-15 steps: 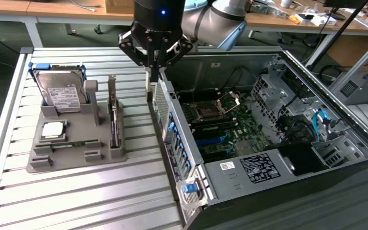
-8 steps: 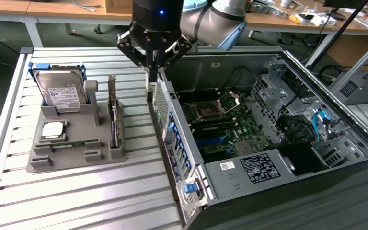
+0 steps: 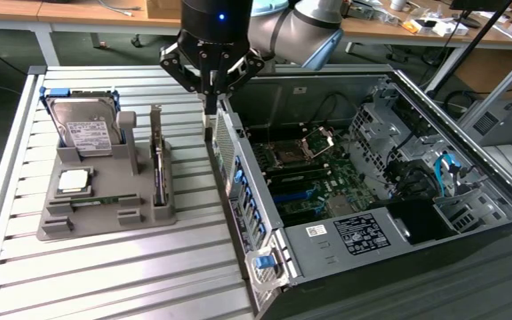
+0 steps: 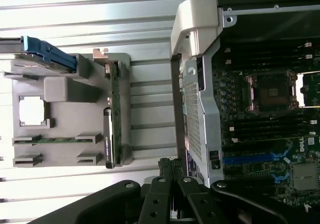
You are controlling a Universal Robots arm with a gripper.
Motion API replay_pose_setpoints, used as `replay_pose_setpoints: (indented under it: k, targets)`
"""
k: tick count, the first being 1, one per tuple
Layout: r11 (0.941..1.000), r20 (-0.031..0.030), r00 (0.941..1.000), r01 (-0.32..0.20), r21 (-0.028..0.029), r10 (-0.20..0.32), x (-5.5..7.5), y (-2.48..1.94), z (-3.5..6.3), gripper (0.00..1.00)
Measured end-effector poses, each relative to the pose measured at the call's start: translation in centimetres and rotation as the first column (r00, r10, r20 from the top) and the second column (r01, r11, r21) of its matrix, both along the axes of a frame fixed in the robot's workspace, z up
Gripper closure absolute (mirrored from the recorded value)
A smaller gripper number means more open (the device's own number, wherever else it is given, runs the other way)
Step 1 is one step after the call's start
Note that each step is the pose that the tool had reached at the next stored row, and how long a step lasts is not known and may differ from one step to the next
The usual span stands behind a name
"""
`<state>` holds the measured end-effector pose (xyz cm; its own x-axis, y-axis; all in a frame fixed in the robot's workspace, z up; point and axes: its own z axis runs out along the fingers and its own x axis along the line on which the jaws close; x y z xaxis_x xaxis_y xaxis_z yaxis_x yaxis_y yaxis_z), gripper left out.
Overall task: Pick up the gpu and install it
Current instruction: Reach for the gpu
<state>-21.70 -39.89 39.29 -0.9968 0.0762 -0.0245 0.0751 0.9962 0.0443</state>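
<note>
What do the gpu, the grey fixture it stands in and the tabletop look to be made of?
The gpu looks like a dark, matte circuit board, with a dull silver-grey bracket at one end, likely sheet metal. The grey fixture is a uniform matte grey with blocky moulded slots, so it is probably plastic, perhaps printed. The tabletop is made of pale, softly shiny parallel slats and looks like aluminium profile.

On the exterior view's left, gpu (image 3: 157, 167) upright in holder (image 3: 105, 223), beside open case (image 3: 319, 260)

Gpu (image 3: 158, 167) upright (on edge) in grey holder (image 3: 105, 223).
</note>
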Motion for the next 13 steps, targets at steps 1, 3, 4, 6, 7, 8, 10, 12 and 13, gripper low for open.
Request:
replay_pose_setpoints:
  k: [1,3,4,6,7,8,10,12,13]
  targets:
    - [1.0000,0.0000,1.0000,0.000,0.0000,0.000,-0.04,0.00,0.00,0.87]
    - [1.0000,0.0000,1.0000,0.000,0.0000,0.000,-0.10,0.00,0.00,0.87]
    - [1.0000,0.0000,1.0000,0.000,0.0000,0.000,-0.13,0.00,0.00,0.87]
    - [1.0000,0.0000,1.0000,0.000,0.0000,0.000,-0.19,0.00,0.00,0.87]
    - [1.0000,0.0000,1.0000,0.000,0.0000,0.000,-0.23,0.00,0.00,0.87]
    - [1.0000,0.0000,1.0000,0.000,0.0000,0.000,-0.26,0.00,0.00,0.87]
    - [1.0000,0.0000,1.0000,0.000,0.0001,0.000,-0.31,0.00,0.00,0.87]
    - [1.0000,0.0000,1.0000,0.000,0.0000,0.000,-0.38,0.00,0.00,0.87]
    - [1.0000,0.0000,1.0000,0.000,0.0001,0.000,-0.41,0.00,0.00,0.87]
